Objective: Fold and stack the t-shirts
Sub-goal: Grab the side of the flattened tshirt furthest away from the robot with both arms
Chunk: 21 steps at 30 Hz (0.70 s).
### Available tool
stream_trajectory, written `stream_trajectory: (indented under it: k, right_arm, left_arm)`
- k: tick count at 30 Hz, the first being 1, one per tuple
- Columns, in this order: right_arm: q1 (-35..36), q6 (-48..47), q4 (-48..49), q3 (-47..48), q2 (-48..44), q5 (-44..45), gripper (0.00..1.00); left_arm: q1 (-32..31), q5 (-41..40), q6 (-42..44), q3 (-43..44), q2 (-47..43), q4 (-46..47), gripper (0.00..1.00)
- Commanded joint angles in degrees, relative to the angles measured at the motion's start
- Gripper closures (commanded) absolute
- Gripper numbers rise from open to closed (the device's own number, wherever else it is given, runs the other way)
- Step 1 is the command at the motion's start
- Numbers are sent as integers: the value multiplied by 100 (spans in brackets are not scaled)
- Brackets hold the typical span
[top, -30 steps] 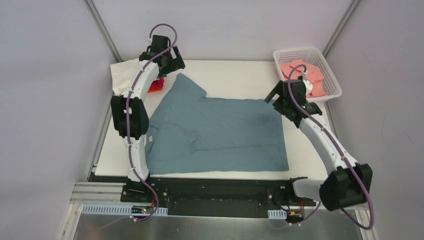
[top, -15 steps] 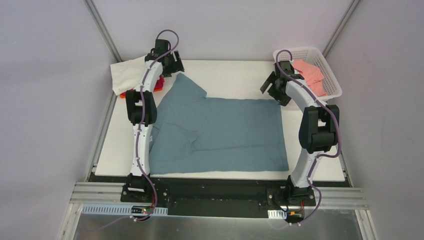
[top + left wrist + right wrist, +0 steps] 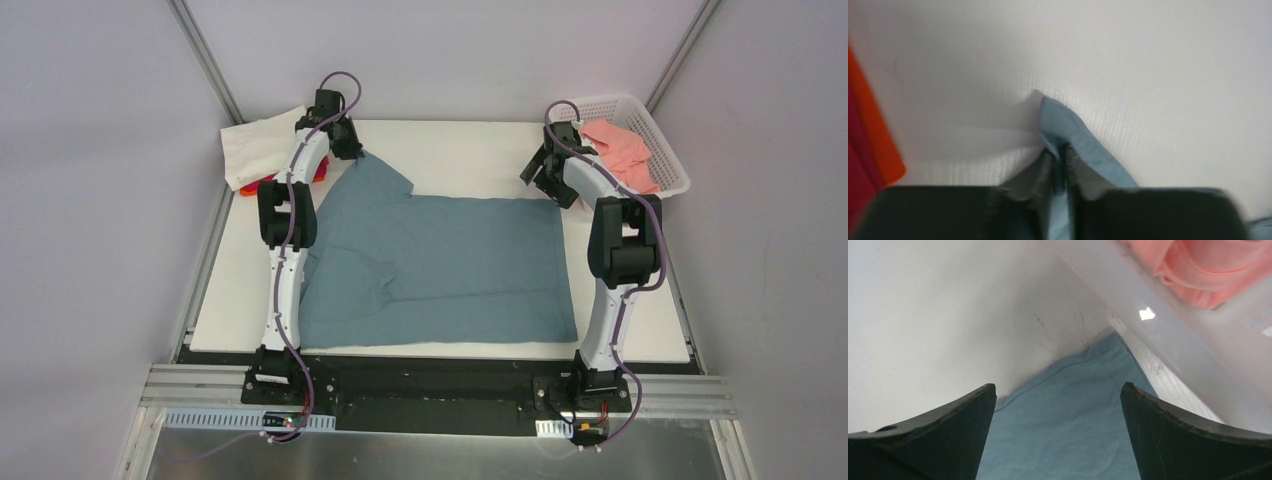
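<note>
The slate blue-grey t-shirt lies spread flat on the white table, one sleeve pointing to the far left. My left gripper is at that sleeve's tip. In the left wrist view my left gripper is shut on the sleeve corner, with blue cloth pinched between the fingers. My right gripper hovers open over the shirt's far right corner. The right wrist view shows the right gripper with its wide jaws either side of that corner, holding nothing.
A cream-white shirt and red and orange shirts lie at the far left corner, and the orange one is close to the left gripper. The white lattice basket at far right holds salmon-pink shirts. Its wall is beside the right gripper.
The left gripper has lowered onto the sleeve tip and shut on it. The right arm has come down to the shirt's far right corner, its gripper still open.
</note>
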Motion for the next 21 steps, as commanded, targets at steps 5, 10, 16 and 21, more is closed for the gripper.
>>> stream_trajectory:
  k: [5,10,16,21]
  right_arm:
    - [-82,18,146,581,480,741,1]
    - [-87,-20,-107,713,603,966,3]
    - [-94,67,-726,1109,895,947,9]
    - [-134,132,-1263,1447,1164,886,11]
  left_arm:
    - [10,419,151,-229,-236,286,100]
    - [10,595,208,-609,-557,550,100]
    - [10,694,187,-857,-798,771,100]
    - [10,810,201,-1077,-930,926,100]
